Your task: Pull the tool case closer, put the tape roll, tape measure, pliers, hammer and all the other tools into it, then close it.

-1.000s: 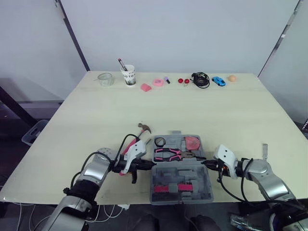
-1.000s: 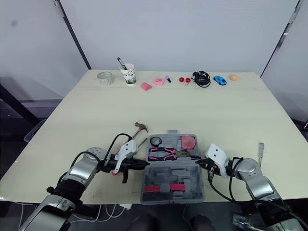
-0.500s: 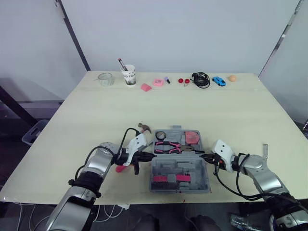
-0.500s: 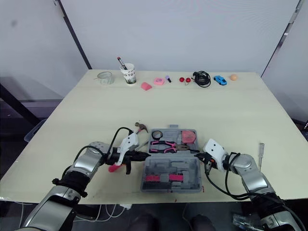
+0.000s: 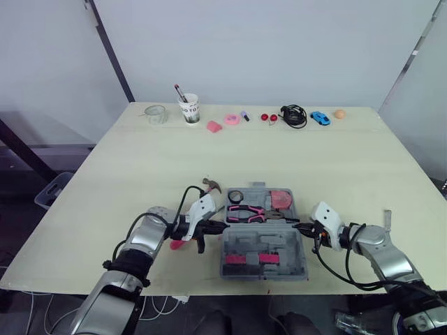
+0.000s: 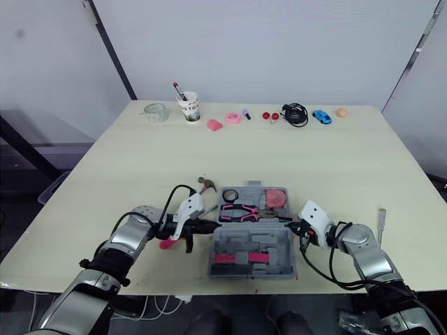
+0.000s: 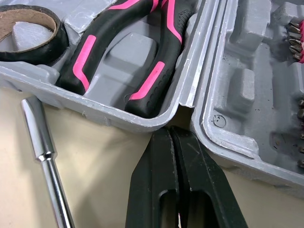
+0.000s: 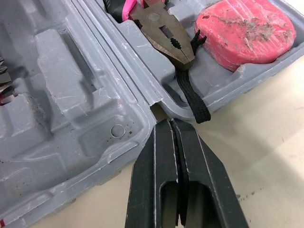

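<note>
The grey tool case point(image 5: 264, 241) lies open near the table's front edge. Its far half holds the black tape roll point(image 5: 235, 196), the pink-handled pliers point(image 5: 246, 211) and the pink tape measure point(image 5: 281, 199). The near half carries pink bit holders point(image 5: 249, 259). My left gripper point(image 5: 222, 225) is shut, its tips point(image 7: 170, 129) at the hinge notch on the case's left side. My right gripper point(image 5: 297, 225) is shut too, tips point(image 8: 172, 122) at the hinge notch on the right side. The hammer point(image 5: 209, 185) lies on the table left of the case, partly under my left gripper.
A slim metal tool point(image 5: 385, 218) lies on the table right of my right arm. Along the far edge stand a glass point(image 5: 155, 114), a paper cup with a pen point(image 5: 188, 108), pink items point(image 5: 213, 126), a black cable point(image 5: 293, 115), a blue toy car point(image 5: 320, 118) and an orange ball point(image 5: 339, 113).
Over the last second the case and both grippers at its hinge have shifted slightly away from the table's front edge. Since half a second ago they have barely moved.
</note>
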